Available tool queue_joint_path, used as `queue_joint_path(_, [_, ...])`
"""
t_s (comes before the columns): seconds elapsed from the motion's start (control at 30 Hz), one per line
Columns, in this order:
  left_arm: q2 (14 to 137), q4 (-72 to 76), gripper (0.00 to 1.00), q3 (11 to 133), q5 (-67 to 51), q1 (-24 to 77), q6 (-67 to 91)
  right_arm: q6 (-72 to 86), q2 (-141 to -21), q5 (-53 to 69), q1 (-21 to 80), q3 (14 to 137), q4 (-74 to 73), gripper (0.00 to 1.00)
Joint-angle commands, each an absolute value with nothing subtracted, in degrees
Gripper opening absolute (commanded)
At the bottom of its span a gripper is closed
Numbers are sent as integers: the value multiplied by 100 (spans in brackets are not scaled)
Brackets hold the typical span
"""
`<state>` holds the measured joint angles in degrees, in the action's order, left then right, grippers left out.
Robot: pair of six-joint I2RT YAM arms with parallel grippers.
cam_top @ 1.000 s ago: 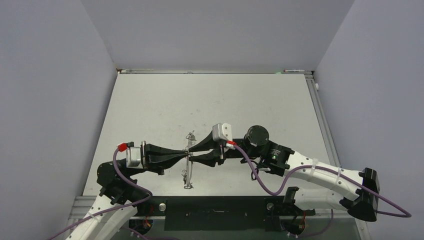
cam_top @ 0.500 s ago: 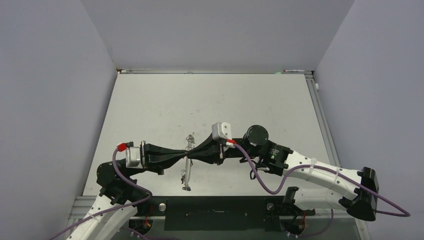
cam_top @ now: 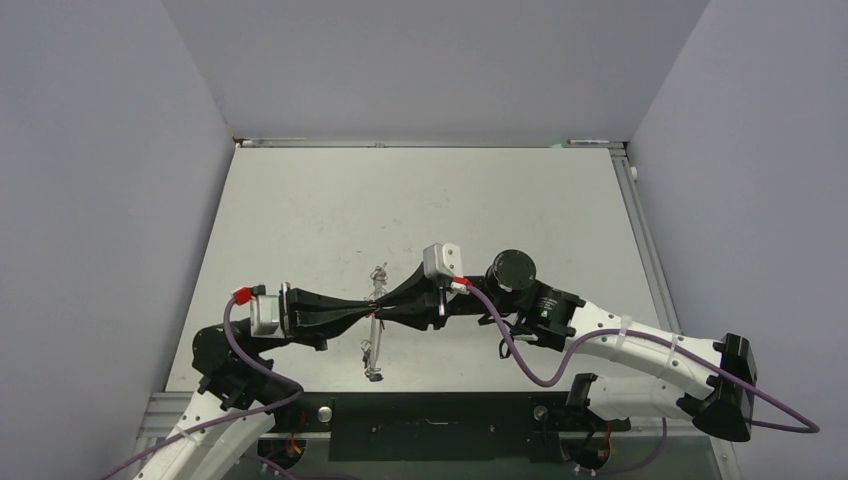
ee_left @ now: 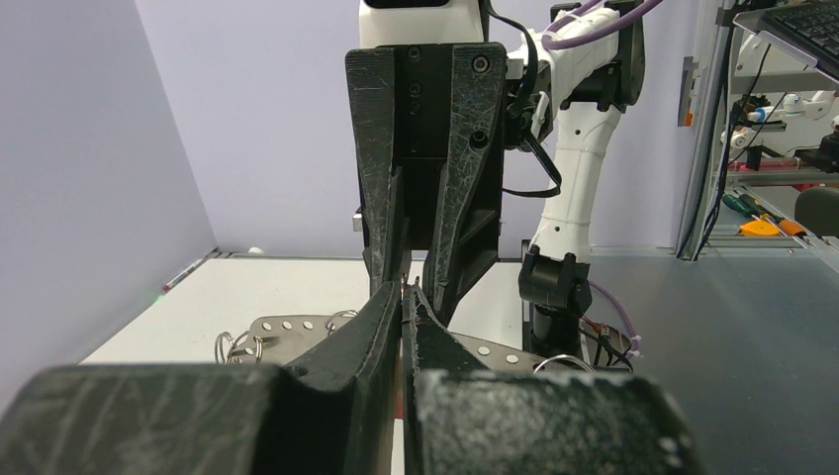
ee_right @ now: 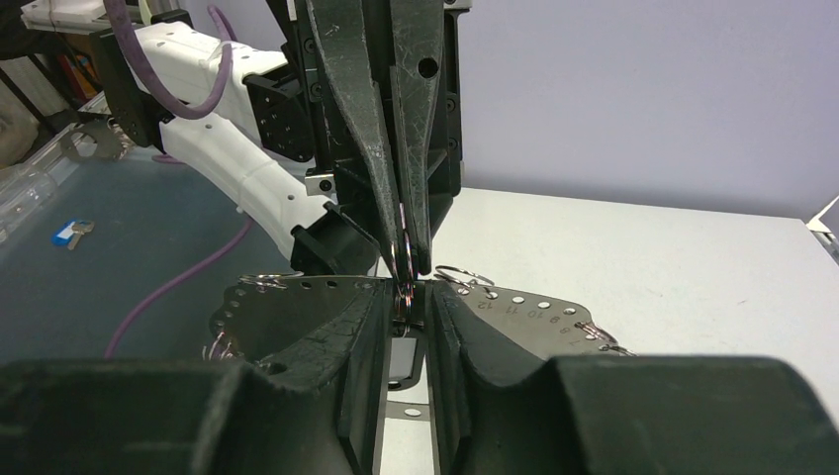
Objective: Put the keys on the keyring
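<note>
My left gripper point(cam_top: 371, 304) and right gripper point(cam_top: 384, 301) meet tip to tip above a flat grey metal plate point(cam_top: 372, 352) with numbered holes and small split rings. In the right wrist view the left fingers point(ee_right: 368, 148) pinch a small iridescent split ring point(ee_right: 401, 259). It reaches down between the pads of my right gripper point(ee_right: 404, 300), which stand close around it. In the left wrist view my left gripper point(ee_left: 408, 291) is shut, with a thin sliver between its tips. A blue-tagged key point(ee_right: 69, 234) lies on the dark shelf beyond the table's near edge. No large thin loop shows.
The plate point(ee_right: 554, 312) hangs high above the white table point(cam_top: 450, 200), right under both grippers, with split rings point(ee_left: 233, 346) at its ends. The dark shelf point(cam_top: 430, 412) with the arm bases runs along the near edge. Grey walls stand on three sides.
The right gripper's fingers have drawn together around the ring, and its wrist has stayed in place. The left arm has held still.
</note>
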<state>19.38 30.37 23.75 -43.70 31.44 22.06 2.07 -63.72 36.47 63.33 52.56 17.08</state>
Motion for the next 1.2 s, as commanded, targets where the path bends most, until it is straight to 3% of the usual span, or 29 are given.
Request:
queue_joint_path(0.0, [1865,3437,0,2417,-4266,3121,2250,204,-6461,3762,6286,5361,2052,19])
queue_joint_path(0.17, [1850,3445,0,2417,-4264,3120,2249,202,-6503,3744,6284,5369,2080,19])
queue_joint_path(0.33, [1839,3434,0,2417,-4266,3120,2249,164,-6534,3762,6284,5429,2091,5])
queue_joint_path(0.53, [1782,2881,0,2567,-4343,3120,1781,45,-6448,3747,6273,5540,1801,5])
queue_joint_path(0.6, [1709,2515,7,2662,-4336,3120,1523,-147,-6407,3709,6268,5612,1561,5])
queue_joint_path(0.7, [1601,2106,30,2735,-4154,3127,1206,-280,-6313,3619,6254,5661,1246,5])
queue_joint_path(0.8, [1518,1733,42,2812,-4023,3150,933,-360,-6180,3573,6211,5647,1033,5])
queue_joint_path(1.17, [1708,-290,45,3461,-4241,3634,-622,-945,-6064,3280,6173,6117,-1005,5])
